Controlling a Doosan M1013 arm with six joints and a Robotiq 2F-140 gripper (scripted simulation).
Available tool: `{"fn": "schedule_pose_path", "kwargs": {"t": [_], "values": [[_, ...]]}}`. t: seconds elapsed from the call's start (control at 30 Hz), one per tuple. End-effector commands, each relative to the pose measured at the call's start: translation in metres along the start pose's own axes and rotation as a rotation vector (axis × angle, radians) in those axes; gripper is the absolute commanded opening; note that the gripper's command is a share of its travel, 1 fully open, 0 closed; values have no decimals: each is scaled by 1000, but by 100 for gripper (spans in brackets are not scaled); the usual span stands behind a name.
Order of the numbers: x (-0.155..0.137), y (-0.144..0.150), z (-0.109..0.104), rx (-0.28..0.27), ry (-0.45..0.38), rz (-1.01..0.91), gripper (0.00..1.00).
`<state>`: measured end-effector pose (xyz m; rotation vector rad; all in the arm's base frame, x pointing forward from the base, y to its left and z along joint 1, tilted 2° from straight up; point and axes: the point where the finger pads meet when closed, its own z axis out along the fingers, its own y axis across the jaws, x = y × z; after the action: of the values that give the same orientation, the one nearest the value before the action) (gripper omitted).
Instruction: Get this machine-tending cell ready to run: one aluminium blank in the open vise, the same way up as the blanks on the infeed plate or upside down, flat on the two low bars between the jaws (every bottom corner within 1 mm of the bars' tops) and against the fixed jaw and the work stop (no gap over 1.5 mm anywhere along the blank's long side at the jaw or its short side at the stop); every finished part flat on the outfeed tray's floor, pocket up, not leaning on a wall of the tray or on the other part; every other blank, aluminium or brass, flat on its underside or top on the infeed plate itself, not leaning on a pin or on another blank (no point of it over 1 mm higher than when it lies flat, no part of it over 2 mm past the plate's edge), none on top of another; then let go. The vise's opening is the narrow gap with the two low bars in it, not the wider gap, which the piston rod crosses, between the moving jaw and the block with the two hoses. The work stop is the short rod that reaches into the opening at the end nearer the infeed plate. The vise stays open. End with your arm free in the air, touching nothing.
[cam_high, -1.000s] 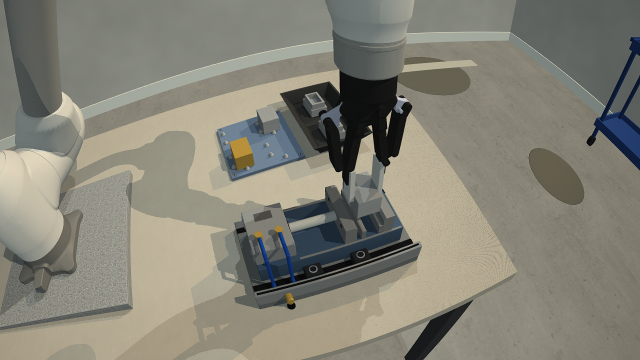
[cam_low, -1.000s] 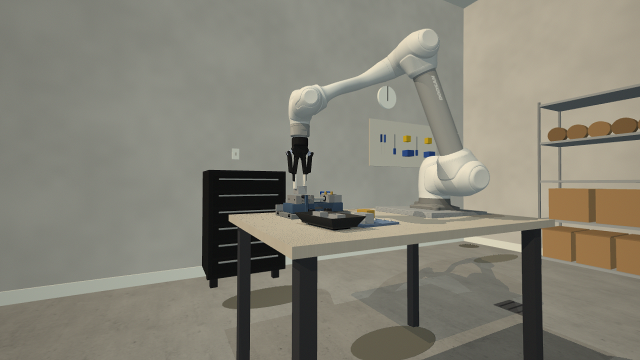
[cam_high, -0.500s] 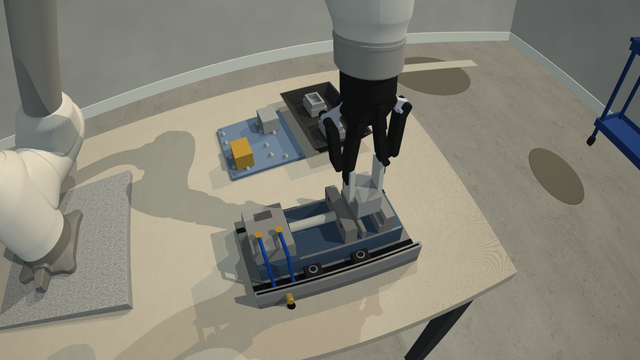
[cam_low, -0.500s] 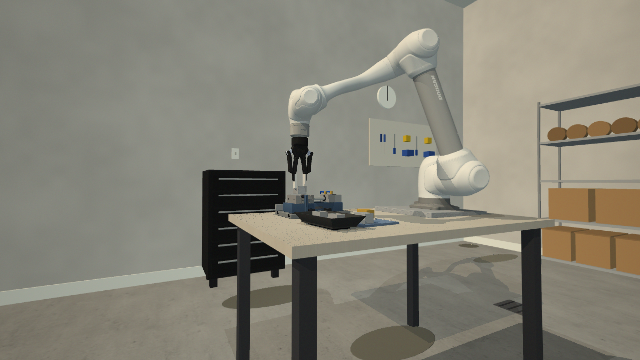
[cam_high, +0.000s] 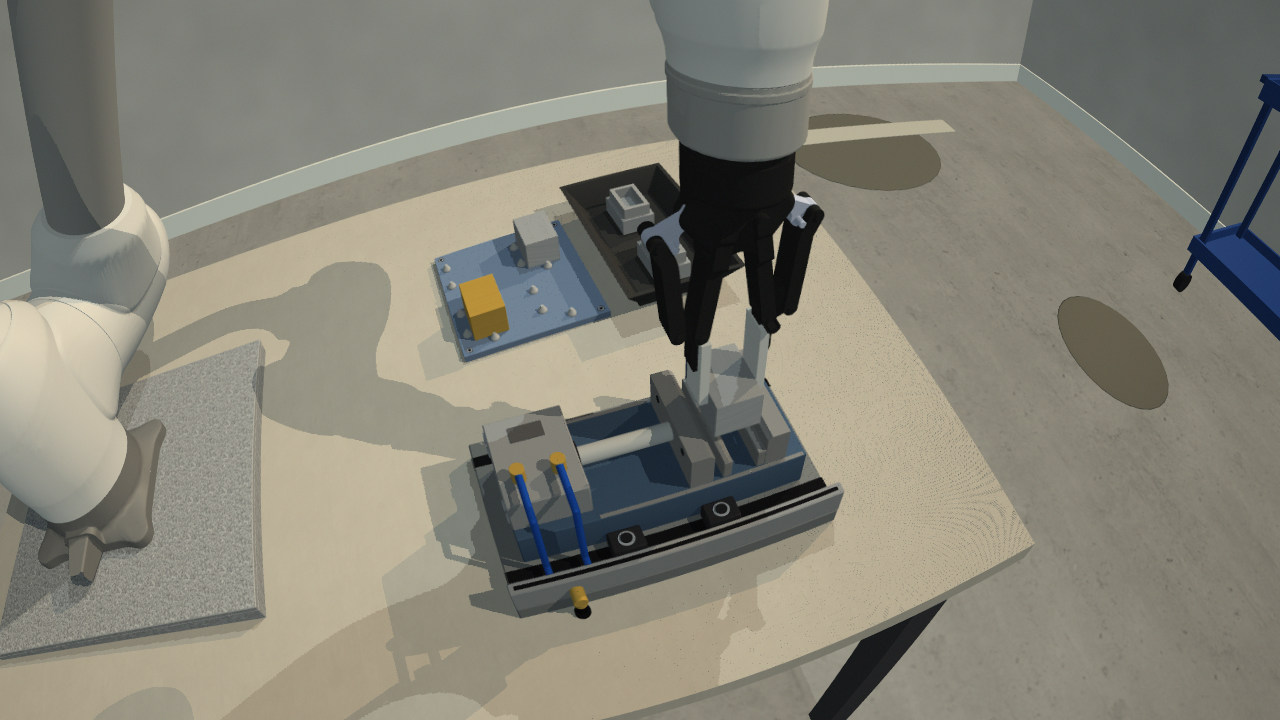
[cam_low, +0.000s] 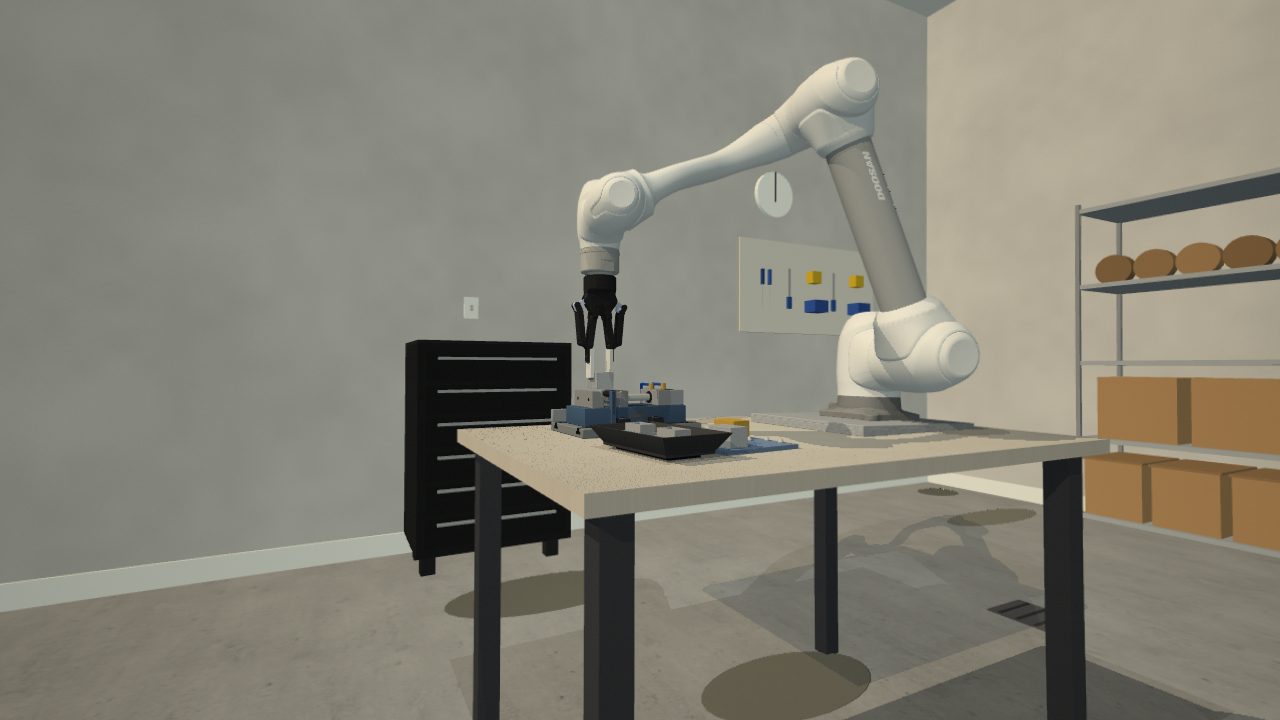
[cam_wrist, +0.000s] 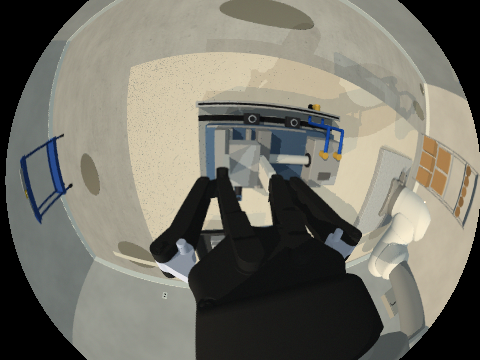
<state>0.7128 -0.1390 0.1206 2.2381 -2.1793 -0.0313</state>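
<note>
My gripper (cam_high: 729, 353) is shut on a grey aluminium blank (cam_high: 729, 394) and holds it at the vise (cam_high: 653, 474), over the narrow opening between the moving jaw (cam_high: 693, 452) and the fixed jaw (cam_high: 765, 429). The blank's lower part is down among the jaws; I cannot tell whether it touches the low bars. It also shows in the wrist view (cam_wrist: 246, 163), between the fingers. A second grey blank (cam_high: 535, 239) and a brass blank (cam_high: 483, 306) lie on the blue infeed plate (cam_high: 519, 291). A finished part (cam_high: 629, 205) sits pocket up in the black outfeed tray; another is mostly hidden behind my fingers.
The block with two blue hoses (cam_high: 537, 452) and the piston rod (cam_high: 626, 443) are at the vise's left end. The arm's base stands on a grey pad (cam_high: 134, 501) at the left. The table's edge is close to the vise's right and front.
</note>
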Motion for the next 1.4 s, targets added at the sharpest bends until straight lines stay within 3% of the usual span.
{"fn": "schedule_pose_path", "kwargs": {"t": [0.0, 1.37], "values": [[0, 0, 0, 0, 0, 0, 0], [0, 0, 13, 0, 0, 0, 0]]}}
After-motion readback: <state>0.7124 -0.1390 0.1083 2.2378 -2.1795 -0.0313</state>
